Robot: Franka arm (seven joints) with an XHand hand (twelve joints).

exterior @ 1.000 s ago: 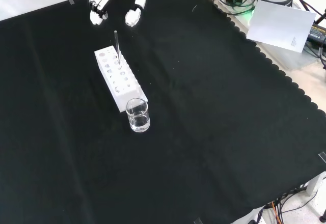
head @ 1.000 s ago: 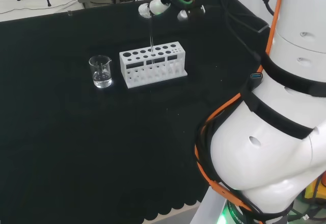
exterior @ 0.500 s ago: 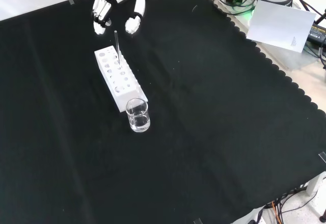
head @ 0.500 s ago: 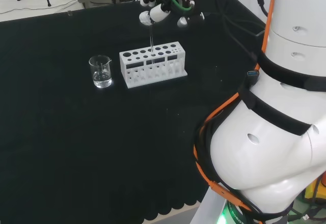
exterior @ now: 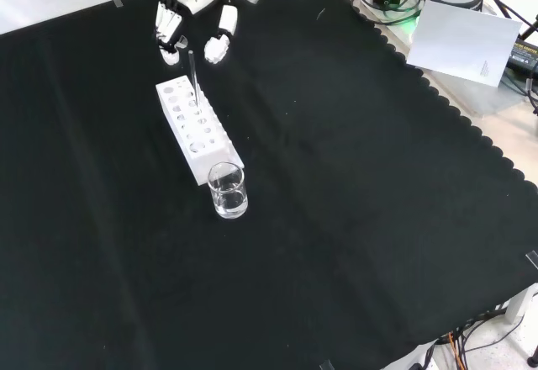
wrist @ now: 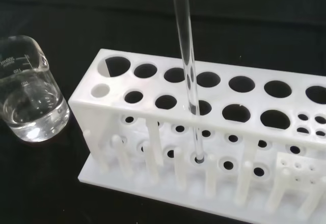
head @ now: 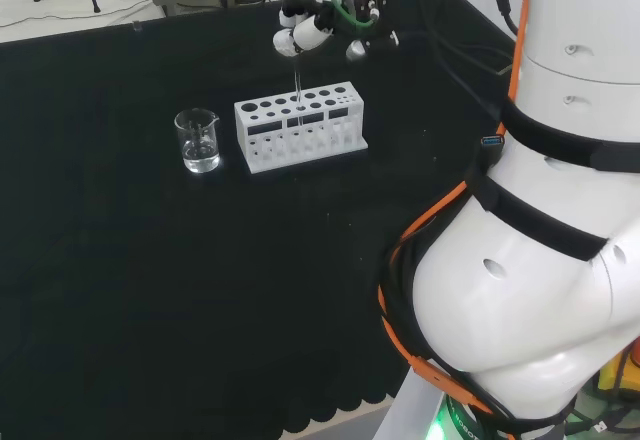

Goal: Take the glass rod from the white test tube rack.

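A white test tube rack [head: 301,126] [exterior: 195,128] [wrist: 204,132] stands on the black cloth. A clear glass rod [head: 297,88] [exterior: 192,74] [wrist: 187,66] stands upright in one of its middle holes. The black and white hand [head: 315,26] [exterior: 195,8] hovers just above the rod's top end, fingers partly closed and still closing, with the rod tip between fingers and thumb in the front view and nothing held. In the wrist view the rod rises close before the camera, its foot in a lower hole of the rack.
A small glass beaker [head: 197,141] [exterior: 227,190] [wrist: 28,99] with a little clear liquid stands beside one end of the rack. The arm's white links [head: 540,220] take up the right of the head view. Papers and cables [exterior: 466,34] lie past the cloth's scalloped edge.
The hand has come down and closer to the rod's top. Rack, rod and beaker have not moved.
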